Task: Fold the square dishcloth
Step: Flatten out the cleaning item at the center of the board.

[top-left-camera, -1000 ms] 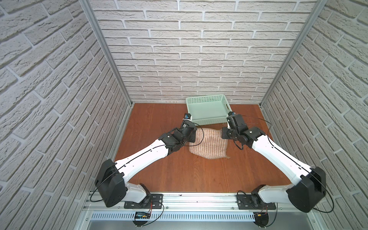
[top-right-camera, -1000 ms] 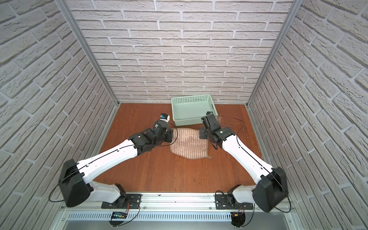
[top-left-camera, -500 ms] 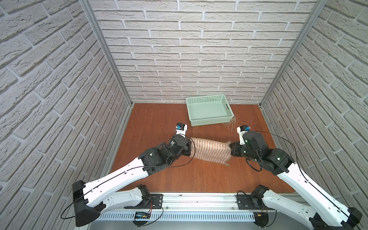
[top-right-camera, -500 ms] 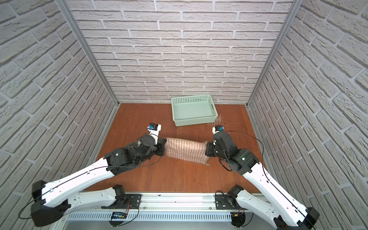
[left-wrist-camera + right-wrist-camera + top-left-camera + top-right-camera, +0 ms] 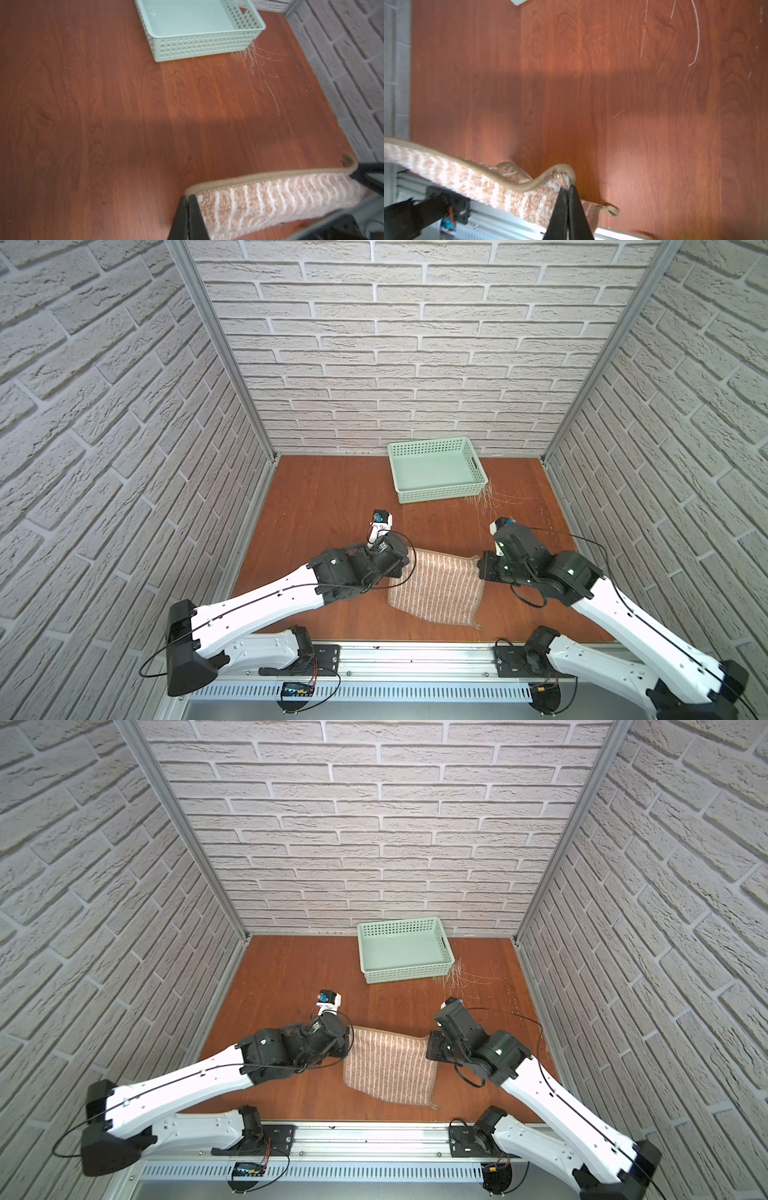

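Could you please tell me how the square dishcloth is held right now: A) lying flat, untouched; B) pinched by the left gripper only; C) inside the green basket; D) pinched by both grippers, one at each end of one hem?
D: the wrist views show the left gripper and the right gripper each with jaws shut on a corner of the square dishcloth, its hem stretched between them.

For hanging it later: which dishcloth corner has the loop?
The free near corner of the dishcloth on the right arm's side; its loop pokes out, the other three show none.
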`<state>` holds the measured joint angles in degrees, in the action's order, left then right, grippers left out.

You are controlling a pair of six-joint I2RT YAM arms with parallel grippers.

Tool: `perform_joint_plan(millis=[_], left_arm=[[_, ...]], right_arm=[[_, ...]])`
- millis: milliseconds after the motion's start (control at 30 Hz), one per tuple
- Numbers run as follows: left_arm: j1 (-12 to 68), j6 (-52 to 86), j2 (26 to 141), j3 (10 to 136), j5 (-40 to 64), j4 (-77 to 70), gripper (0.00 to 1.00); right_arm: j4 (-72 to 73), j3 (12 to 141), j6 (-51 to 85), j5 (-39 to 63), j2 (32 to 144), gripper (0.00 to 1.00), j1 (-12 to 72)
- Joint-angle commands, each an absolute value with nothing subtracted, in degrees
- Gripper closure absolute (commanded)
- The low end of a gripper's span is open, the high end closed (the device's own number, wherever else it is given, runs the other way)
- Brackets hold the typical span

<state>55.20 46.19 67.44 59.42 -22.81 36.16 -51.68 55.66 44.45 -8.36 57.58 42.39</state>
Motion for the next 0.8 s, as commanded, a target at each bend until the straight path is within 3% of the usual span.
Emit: perform_joint_plan(millis=[0,133,333,767], left_arm=[[47.0,40.9,71.8,58.9,-17.0,27.7,1.00],[39.6,34.5,81.7,60.7,-12.9,18.8,1.00],[33.6,28.5,96.5,66.2,-12.3,11.7,1.00],[30.1,24.3,109.1,67.2,-6.9,0.4,1.00]], right_arm=[[-48.4,59.2,40.1,-19.9,64.8,0.97,41.0],[-42.9,64.1,36.0,-25.7,77.5,0.97,36.9],[-35.2,70.1,31.2,-26.2,92.5,0.97,31.8],[-25.9,73.8,26.5,-22.4,106.9,0.97,26.3]])
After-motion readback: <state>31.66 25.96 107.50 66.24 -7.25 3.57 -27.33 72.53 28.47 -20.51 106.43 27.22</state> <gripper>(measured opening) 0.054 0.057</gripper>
